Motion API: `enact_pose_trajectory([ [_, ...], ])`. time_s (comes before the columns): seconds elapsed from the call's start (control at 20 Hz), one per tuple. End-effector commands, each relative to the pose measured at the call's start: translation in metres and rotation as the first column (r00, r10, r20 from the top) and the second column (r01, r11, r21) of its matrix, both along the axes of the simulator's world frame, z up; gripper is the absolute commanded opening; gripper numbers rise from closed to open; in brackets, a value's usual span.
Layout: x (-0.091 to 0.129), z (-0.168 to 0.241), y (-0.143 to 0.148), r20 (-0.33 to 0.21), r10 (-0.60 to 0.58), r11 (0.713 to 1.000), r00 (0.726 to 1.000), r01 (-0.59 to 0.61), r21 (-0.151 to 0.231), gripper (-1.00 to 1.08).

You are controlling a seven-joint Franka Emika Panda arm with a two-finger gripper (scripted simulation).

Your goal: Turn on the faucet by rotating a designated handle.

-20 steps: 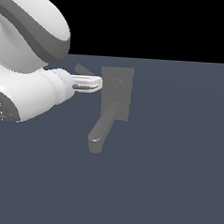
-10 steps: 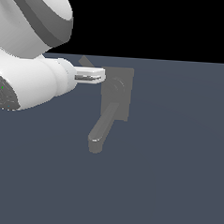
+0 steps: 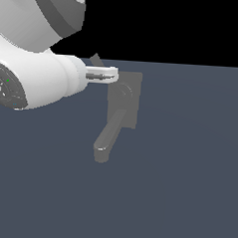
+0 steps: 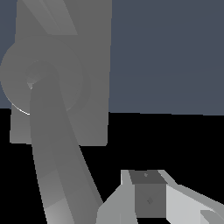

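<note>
The grey faucet has a rectangular back plate (image 3: 132, 108) with a thick round-ended spout (image 3: 108, 137) that runs down toward the exterior view's left. The thin handle (image 3: 96, 59) leaves the round hub (image 3: 125, 89) and shows as a dark bar just above my fingers. My gripper (image 3: 115, 75) points at the plate's upper corner, beside the hub, and looks shut with nothing between the fingers. In the wrist view the handle (image 4: 57, 153) runs from the hub toward the camera and passes close beside my gripper (image 4: 146, 183). Whether it touches the fingers I cannot tell.
The white arm (image 3: 34, 76) fills the upper part of the exterior view's left. A flat dark blue-grey floor (image 3: 187, 185) lies under and around the faucet, with black background beyond it.
My gripper has risen and shifted toward the exterior view's right, so its tips now overlap the plate's upper corner. The visible end of the handle sits slightly higher.
</note>
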State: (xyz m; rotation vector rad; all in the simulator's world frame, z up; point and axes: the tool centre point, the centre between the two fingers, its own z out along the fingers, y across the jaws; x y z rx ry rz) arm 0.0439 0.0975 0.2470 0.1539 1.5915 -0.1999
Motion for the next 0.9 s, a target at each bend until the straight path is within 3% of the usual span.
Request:
enact_pose_trajectory([
  [0.0,0.002,0.015,-0.008,0.017,-0.002,1.000,1.000,0.002,0.002,-1.00],
  [0.45,-0.002,0.040,-0.029,0.025,0.000,1.000,1.000,0.000,0.002,-1.00],
  [0.55,-0.007,0.022,-0.026,-0.005,-0.003,1.000,1.000,0.003,0.002,-1.00],
  [0.85,-0.010,0.032,-0.046,0.004,-0.002,1.000,1.000,0.002,0.002,-1.00],
])
